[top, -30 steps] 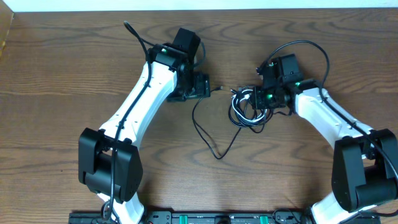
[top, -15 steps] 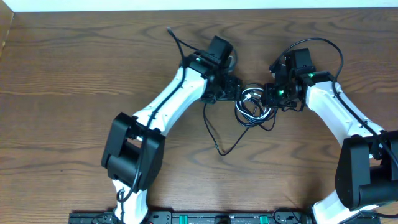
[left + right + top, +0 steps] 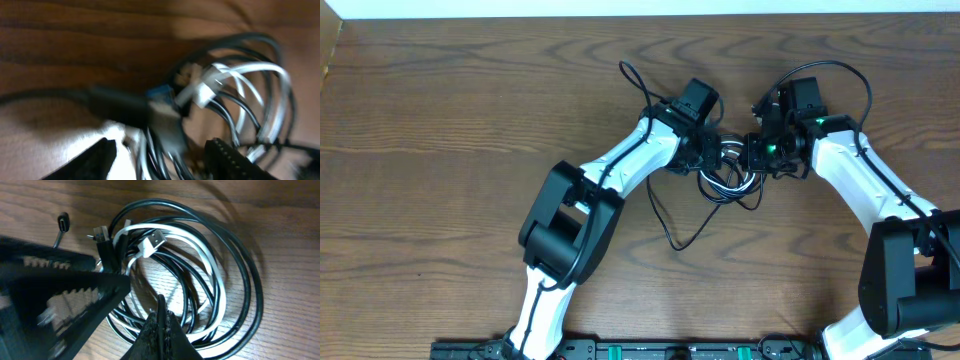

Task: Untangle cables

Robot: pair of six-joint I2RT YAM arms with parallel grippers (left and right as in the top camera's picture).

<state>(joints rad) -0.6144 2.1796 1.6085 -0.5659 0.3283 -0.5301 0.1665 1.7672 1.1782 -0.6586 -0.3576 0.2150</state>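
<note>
the cables [image 3: 150, 245], coiled upper centre, are straddled by the released left tool [image 3: 161, 147]; the right tool [image 3: 160, 311] is clenched.

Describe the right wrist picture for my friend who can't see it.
Black and white cables lie coiled together on a wooden table, a white plug near the top. The shut right gripper pokes in from below.
</note>
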